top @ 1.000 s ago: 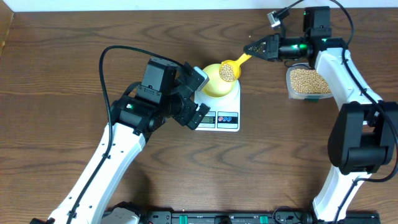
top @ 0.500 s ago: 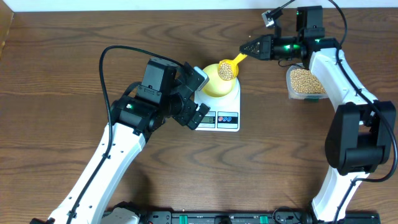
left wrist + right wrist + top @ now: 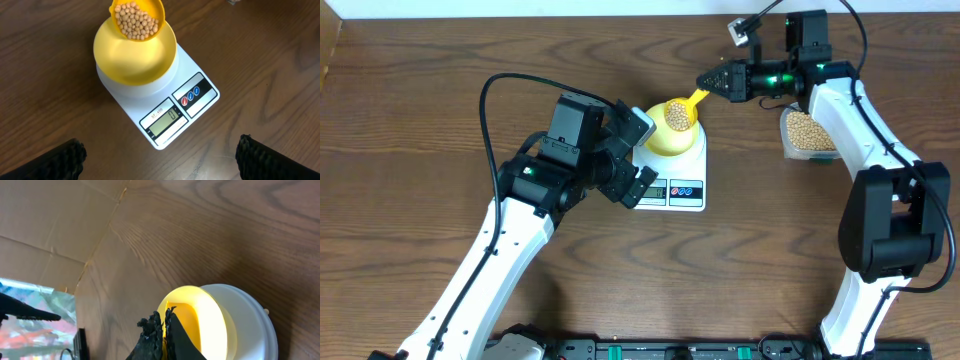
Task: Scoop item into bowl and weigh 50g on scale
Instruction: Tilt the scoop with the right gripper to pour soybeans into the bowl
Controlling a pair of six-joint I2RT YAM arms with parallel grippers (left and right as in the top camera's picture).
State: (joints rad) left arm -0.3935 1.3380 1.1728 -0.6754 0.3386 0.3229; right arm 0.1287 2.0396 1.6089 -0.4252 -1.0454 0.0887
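Note:
The white scale (image 3: 672, 188) lies mid-table with the pale yellow bowl (image 3: 665, 140) on its top. My right gripper (image 3: 713, 83) is shut on the handle of a bright yellow scoop (image 3: 678, 113), whose head, full of beige beans (image 3: 677, 114), hangs over the bowl's far rim. In the left wrist view the beans (image 3: 136, 20) sit in the scoop above the bowl (image 3: 135, 60), and no beans show in the visible part of the bowl. My left gripper (image 3: 642, 160) stands open beside the scale's left end, and its fingers (image 3: 55, 162) hold nothing.
A clear tub (image 3: 810, 135) of beans stands right of the scale, under my right arm. The scale's display (image 3: 165, 120) and buttons (image 3: 191, 96) face my left gripper. A white wall (image 3: 55, 220) borders the table's far side.
My right gripper has moved left with the scoop, so the scoop head now sits further over the bowl. The left arm has not moved.

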